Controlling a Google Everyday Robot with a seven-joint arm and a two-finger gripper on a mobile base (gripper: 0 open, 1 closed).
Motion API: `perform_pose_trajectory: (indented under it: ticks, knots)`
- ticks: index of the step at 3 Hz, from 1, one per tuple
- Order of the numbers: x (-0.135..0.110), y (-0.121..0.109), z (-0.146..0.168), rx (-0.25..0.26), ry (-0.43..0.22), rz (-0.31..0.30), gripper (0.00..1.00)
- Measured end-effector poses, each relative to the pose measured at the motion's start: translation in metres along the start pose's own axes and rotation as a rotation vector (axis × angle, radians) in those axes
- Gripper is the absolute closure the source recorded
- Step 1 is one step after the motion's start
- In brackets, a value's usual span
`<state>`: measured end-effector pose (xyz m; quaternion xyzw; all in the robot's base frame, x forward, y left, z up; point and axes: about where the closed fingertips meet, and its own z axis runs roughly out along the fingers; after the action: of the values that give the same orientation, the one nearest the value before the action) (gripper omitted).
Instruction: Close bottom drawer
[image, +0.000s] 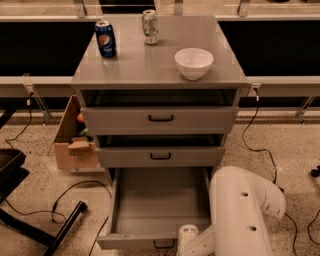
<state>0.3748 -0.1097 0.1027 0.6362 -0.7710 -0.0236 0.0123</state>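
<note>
The bottom drawer (157, 205) of the grey cabinet is pulled far out, showing its plain grey tray. Its slim front (130, 241) with a small black bar handle (163, 244) sits at the bottom edge of the view. My white arm (240, 215) reaches down at the lower right. Its wrist (188, 237) is just right of the handle, at the drawer front. The gripper itself is below the frame edge and out of view. The middle drawer (160, 156) and top drawer (160, 119) are slightly open.
On the cabinet top stand a blue soda can (106, 38), a silver can (149, 26) and a white bowl (194, 62). A cardboard box (75, 142) sits on the floor to the left. Cables (70, 197) and a black chair base (30, 220) lie at lower left.
</note>
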Motion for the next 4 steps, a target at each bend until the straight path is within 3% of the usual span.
perform_pose_trajectory:
  ticks: [2, 4]
  knots:
    - [0.000, -0.066, -0.018, 0.250, -0.023, -0.050, 1.00]
    - [-0.003, -0.094, -0.029, 0.333, -0.058, -0.059, 1.00]
